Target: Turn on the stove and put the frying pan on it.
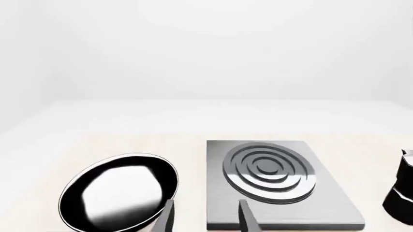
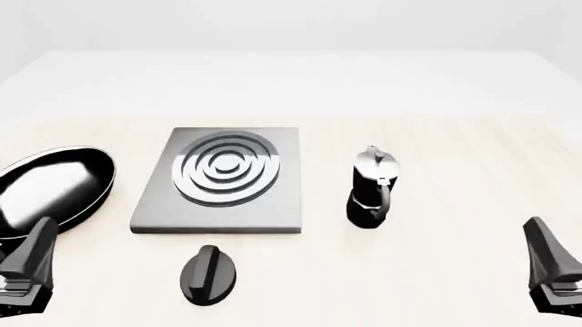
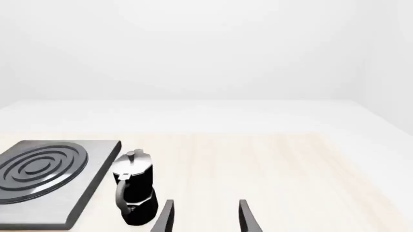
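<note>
We saw the stove (image 2: 223, 180) lying flat on the pale wooden table (image 2: 454, 272), left of centre, its raised rings bare. Its round black knob (image 2: 207, 274) sat apart on the table, just near of the slab's front edge. The frying pan (image 2: 50, 187) rested on the table to the left of the stove, close beside it but not touching, and nothing gripped it. A moka pot (image 2: 373, 187) stood upright to the right of the stove. Our left gripper (image 2: 32, 262) hung at the near left corner, near the pan's near rim, its fingers (image 1: 166, 218) parted and holding nothing. Our right gripper (image 2: 550, 266) hung at the near right, well apart from the moka pot, likewise spread and empty.
</note>
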